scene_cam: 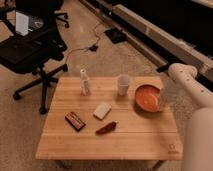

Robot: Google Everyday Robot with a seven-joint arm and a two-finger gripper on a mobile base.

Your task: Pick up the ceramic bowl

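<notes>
Gripper (pixel 163 98) hangs beside ceramic bowl (pixel 147 96); corner mark (pixel 172 149) on table (pixel 125 136) unreadable.

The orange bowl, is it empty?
Empty. The bowl sits upright, its orange inside bare. The tool is beside its rim.
</notes>
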